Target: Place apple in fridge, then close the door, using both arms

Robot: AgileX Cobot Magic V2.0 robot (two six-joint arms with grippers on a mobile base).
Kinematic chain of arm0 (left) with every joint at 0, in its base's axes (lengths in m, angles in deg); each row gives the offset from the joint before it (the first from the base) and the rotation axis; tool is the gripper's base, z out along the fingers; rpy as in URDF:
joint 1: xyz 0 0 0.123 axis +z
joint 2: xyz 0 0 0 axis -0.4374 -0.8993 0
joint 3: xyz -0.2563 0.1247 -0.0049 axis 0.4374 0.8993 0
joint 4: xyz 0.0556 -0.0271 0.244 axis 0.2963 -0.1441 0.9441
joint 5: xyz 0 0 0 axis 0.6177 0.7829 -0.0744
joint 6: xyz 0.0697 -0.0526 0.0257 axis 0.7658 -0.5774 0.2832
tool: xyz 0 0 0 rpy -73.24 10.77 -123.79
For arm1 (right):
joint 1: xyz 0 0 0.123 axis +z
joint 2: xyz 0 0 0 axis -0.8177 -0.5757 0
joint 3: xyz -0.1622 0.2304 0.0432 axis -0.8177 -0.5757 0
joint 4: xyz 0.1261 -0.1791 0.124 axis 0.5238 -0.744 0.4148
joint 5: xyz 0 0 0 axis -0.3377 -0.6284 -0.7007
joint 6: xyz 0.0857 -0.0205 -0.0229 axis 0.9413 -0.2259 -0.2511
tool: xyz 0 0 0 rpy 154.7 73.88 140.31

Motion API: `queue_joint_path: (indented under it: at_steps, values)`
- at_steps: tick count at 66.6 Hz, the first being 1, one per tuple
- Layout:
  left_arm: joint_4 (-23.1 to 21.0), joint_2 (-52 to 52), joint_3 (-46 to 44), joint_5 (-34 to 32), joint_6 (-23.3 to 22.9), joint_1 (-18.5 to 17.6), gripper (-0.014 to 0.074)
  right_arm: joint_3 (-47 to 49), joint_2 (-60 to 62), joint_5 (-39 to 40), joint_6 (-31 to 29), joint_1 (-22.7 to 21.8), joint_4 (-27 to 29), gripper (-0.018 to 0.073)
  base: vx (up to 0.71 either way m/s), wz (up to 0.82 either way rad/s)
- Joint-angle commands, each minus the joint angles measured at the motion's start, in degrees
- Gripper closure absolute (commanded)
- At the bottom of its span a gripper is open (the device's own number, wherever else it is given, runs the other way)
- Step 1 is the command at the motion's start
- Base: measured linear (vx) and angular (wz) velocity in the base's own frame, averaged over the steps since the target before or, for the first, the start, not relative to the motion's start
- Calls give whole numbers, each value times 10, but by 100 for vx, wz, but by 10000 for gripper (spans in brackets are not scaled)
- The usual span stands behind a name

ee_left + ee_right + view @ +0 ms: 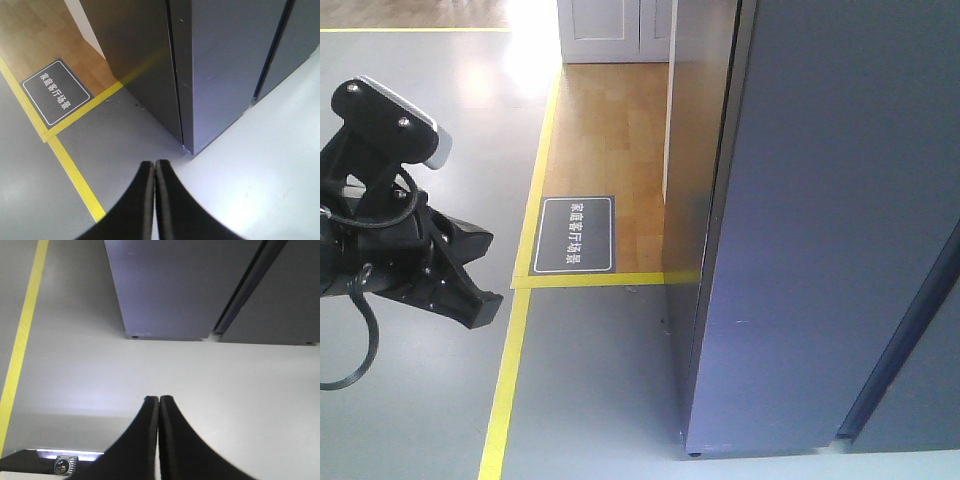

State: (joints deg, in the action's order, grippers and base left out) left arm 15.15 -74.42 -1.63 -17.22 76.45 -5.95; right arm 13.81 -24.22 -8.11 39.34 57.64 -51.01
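Nearest to the lens, my left gripper (154, 167) shows two black curved fingers pressed together tip to tip, with nothing between them. My right gripper (158, 402) presents the same condition: black fingers meeting along their length, holding nothing. Both hang above pale grey floor (200, 380).

From the front view, my black jointed left arm (410, 260) with its black cables and white-grey capped module sits at the left edge, well apart from the appliance.

Beyond the left fingertips stands the tall dark grey matte fridge (220, 65), its lower corner near the gripper but not touching. Its flat dark grey door (820, 220) lies flush with the cabinet; only a thin seam shows, and no white interior is visible. A dark blue vertical strip (900, 340) runs down the right side of the front.

Yellow floor tape (510, 370) borders a wooden floor section (605, 140), where a dark rectangular floor sign with white characters (576, 234) lies.

No view shows the small red apple, so I cannot tell its location.
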Motion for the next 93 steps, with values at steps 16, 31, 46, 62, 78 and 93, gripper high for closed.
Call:
queue_joint_path:
  at_steps: [16, 31, 46, 62, 78, 93]
  values:
    - [0, 13, -14, -34, -3, 0, 603, 15, 16, 37, 0, 0, 13, 562, 0, 0]
    - [0, 13, -14, -34, -3, 0, 603, 15, 16, 34, 0, 0, 14, 562, 0, 0]
    - [0, 13, -14, -34, -3, 0, 603, 15, 16, 34, 0, 0, 14, 562, 0, 0]
    - [0, 10, -14, -34, -3, 0, 603, 15, 16, 34, 0, 0, 14, 562, 0, 0]
    - [32, 73, 5, -50, -5, 24, 603, 15, 16, 33, 0, 0, 12, 562, 0, 0]
    - [-8, 189, 129, -137, -21, 141, 603, 15, 16, 33, 0, 0, 12, 562, 0, 0]
